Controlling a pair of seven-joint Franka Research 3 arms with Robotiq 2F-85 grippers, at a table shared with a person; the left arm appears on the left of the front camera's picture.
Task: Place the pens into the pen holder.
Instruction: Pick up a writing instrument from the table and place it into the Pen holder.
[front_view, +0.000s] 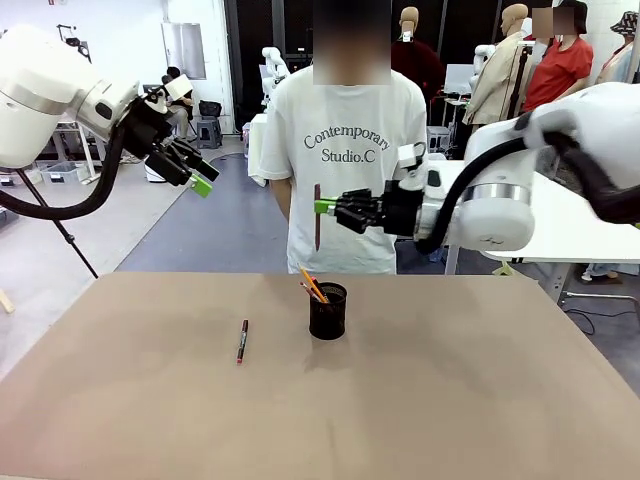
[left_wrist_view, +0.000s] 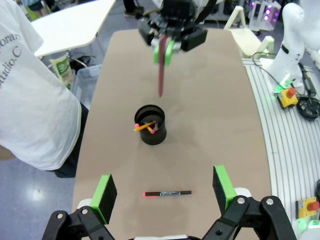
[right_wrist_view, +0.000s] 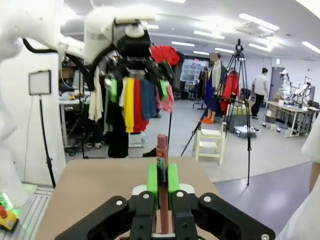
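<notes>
A: Now, the right gripper (front_view: 322, 207) pinches a dark red pen (front_view: 317, 225) by its upper barrel, hanging vertical. Probably light, stiff and slick, so a firm pad grip suits it.

B: The left gripper (front_view: 203, 180) is spread and empty. The pen holder (front_view: 327, 315), below the right fingertips, holds an orange pencil (front_view: 311, 282) and a red-ended pen (left_wrist_view: 152, 129). A loose pen (front_view: 242, 341) lies below the left gripper.

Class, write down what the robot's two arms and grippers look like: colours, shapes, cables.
The left arm and right arm are glossy white, with rounded, bulbous joints and a silver band at a joint. A thick black cable loops from each. The left gripper and right gripper are black, angular linkages, each with two fingers tipped by bright green pads.
</notes>
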